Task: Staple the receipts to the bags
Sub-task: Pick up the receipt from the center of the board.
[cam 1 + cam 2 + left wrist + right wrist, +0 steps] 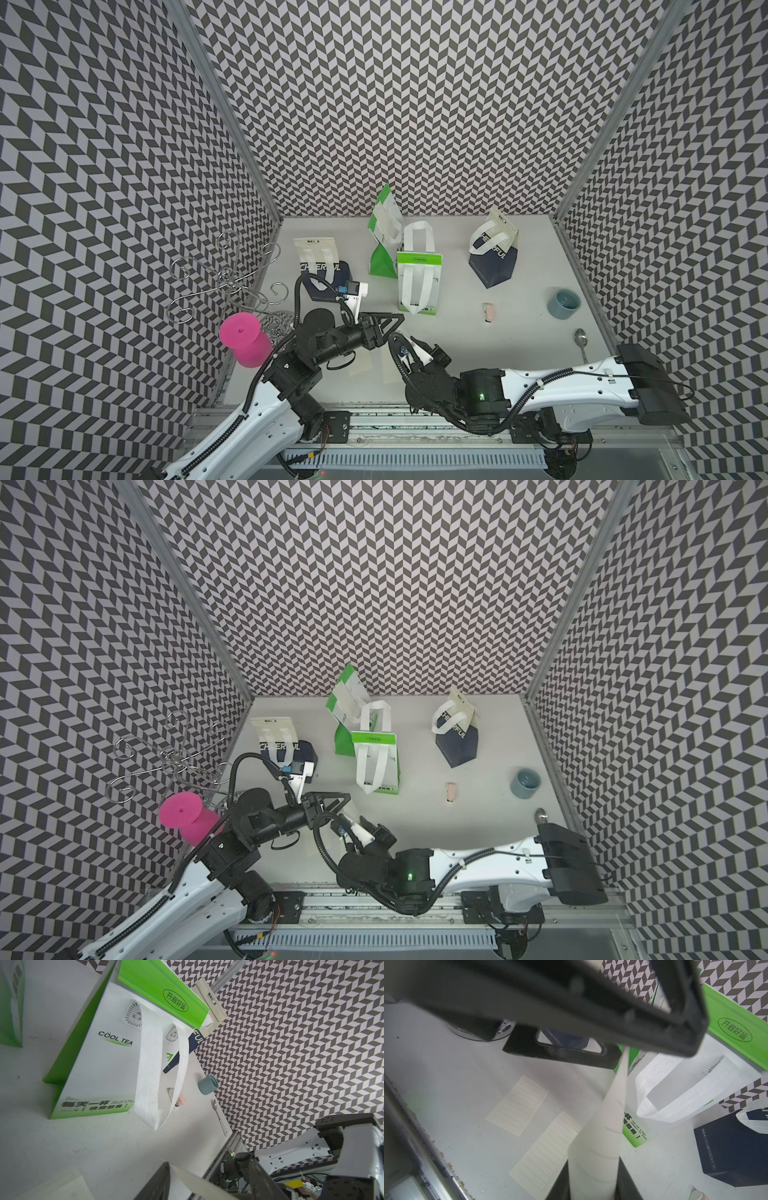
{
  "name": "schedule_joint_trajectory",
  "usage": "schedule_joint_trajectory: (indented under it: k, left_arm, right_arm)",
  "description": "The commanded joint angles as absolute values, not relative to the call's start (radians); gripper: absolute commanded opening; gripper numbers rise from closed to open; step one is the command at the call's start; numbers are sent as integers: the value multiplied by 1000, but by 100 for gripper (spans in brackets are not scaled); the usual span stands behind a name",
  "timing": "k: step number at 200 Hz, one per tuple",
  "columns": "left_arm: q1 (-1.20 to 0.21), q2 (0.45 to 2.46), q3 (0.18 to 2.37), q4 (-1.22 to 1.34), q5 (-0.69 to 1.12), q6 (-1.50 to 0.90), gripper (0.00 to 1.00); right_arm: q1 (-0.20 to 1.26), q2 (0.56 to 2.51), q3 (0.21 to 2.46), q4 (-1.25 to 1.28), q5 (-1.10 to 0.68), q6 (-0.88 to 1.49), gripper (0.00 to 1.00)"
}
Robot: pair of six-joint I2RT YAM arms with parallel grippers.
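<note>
Your right gripper (593,1162) pinches the pale cream paper receipt (600,1142) near the table's (519,332) front edge. Its long axis runs between the parted jaws of the left gripper (397,326), just short of the green-and-white paper bag (417,282).

walls (415,104): dark-grey/pale-lilac chevron all round; table (519,332) plain off-white. Two green-and-white bags (417,282), two navy-and-cream bags (494,266) with white "CHEERFUL" lettering, white handles on all four. Flat receipts (518,1105) and raised receipt (600,1147) cream with faint grey rules; cup (564,304) grey-blue, cone (245,338) hot pink, stapler (488,311) pale pink, spoon (580,338) and wire stand (227,277) silver.
</note>
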State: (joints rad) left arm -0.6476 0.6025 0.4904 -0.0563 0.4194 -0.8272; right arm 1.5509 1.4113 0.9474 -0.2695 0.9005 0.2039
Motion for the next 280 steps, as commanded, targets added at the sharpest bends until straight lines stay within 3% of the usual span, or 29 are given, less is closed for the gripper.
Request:
schedule_joint_trajectory:
  k: [1, 108, 122, 156, 190, 225, 280]
  left_arm:
    - [-650, 599, 478, -12, 414, -833, 51]
    - [-650, 593, 453, 56, 427, -858, 3]
    - [-650, 593, 456, 54, 427, -852, 0]
    - [-642, 588, 467, 70, 441, -788, 0]
    - [-599, 605, 470, 155, 603, -673, 0]
    - [-592, 632, 465, 232, 763, -600, 0]
    - [-601, 631, 454, 344, 899, -607, 0]
  right_arm:
    - [1560, 1427, 971, -258, 956, 195, 29]
    - [1563, 1409, 934, -205, 921, 201, 32]
    - [1563, 1394, 925, -200, 905, 205, 37]
    - [1562, 1272, 866, -164, 810, 213, 63]
    - [1500, 1008, 749, -45, 496, 198, 78]
    - [1200, 810, 728, -70, -9, 282, 83]
    - [962, 846, 734, -11, -464, 323, 77]
